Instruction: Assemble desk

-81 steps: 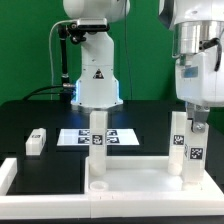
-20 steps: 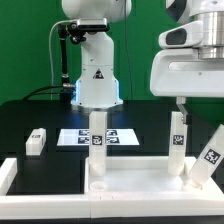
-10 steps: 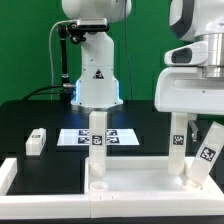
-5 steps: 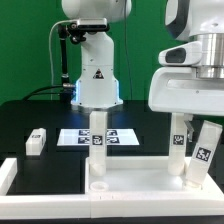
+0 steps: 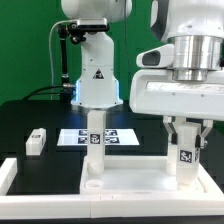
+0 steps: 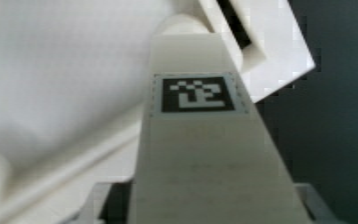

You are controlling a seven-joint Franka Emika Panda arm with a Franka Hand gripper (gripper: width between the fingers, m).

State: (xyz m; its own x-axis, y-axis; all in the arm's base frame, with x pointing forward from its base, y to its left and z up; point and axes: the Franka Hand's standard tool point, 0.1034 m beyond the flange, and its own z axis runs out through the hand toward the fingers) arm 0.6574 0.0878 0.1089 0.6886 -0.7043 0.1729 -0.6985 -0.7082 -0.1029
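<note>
The white tray-like tabletop point(image 5: 130, 182) lies at the front of the exterior view. One white leg point(image 5: 94, 140) stands upright on it towards the exterior view's left. My gripper point(image 5: 186, 136) is shut on a second tagged leg point(image 5: 186, 156) and holds it upright over the tabletop's right part. In the wrist view this leg point(image 6: 197, 110) runs out from between my fingers point(image 6: 105, 203), with the tabletop's rim point(image 6: 265, 45) beyond it. A third leg point(image 5: 36, 140) lies on the black table at the exterior view's left. The leg behind the held one is partly hidden.
The marker board point(image 5: 112, 136) lies flat behind the tabletop. The robot base point(image 5: 95, 80) stands at the back. A white border rail point(image 5: 8, 172) runs along the front left. The wrist body fills the upper right of the exterior view.
The gripper has moved towards the exterior view's left with the leg. The leg has turned from tilted to upright and now partly covers the spot where another leg stood.
</note>
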